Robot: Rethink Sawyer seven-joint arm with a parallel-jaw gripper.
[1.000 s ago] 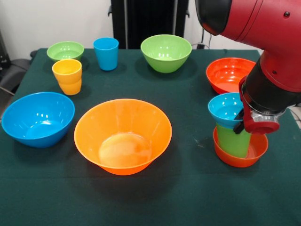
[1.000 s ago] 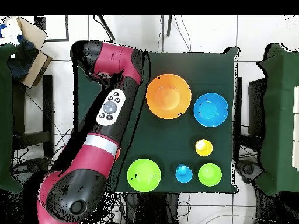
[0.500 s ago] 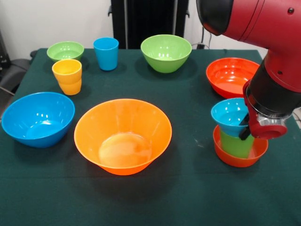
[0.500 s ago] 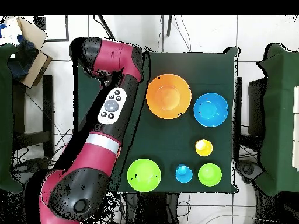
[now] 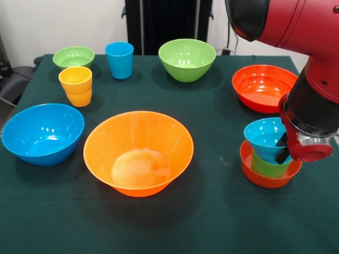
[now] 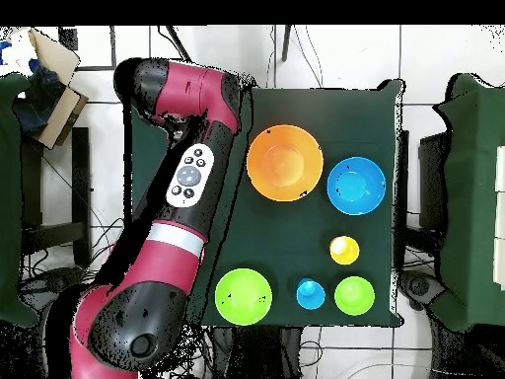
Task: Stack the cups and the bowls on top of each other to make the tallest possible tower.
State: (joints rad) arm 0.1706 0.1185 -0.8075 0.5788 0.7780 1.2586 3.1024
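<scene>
In the front view, my gripper (image 5: 284, 148) is at the right of the table, shut on the rim of a small blue bowl (image 5: 263, 136). That bowl sits on a green cup (image 5: 267, 166), which stands in a small red-orange bowl (image 5: 265, 180); together they form the tower. A big orange bowl (image 5: 139, 153), a big blue bowl (image 5: 42, 132), a green bowl (image 5: 187, 59), a red bowl (image 5: 262, 87), a small green bowl (image 5: 73, 57), a blue cup (image 5: 119, 60) and stacked yellow-orange cups (image 5: 76, 84) stand apart. In the overhead view, my arm (image 6: 192, 178) hides the tower and the gripper.
The dark green table (image 5: 212, 211) ends close to the right of the tower. The overhead view shows the orange bowl (image 6: 285, 163), blue bowl (image 6: 356, 185), yellow cups (image 6: 344, 250), green bowl (image 6: 244, 295), blue cup (image 6: 311, 293) and small green bowl (image 6: 354, 295).
My gripper has moved toward the front and a little right with the small blue bowl. Less of the green cup shows above the red-orange bowl's rim.
</scene>
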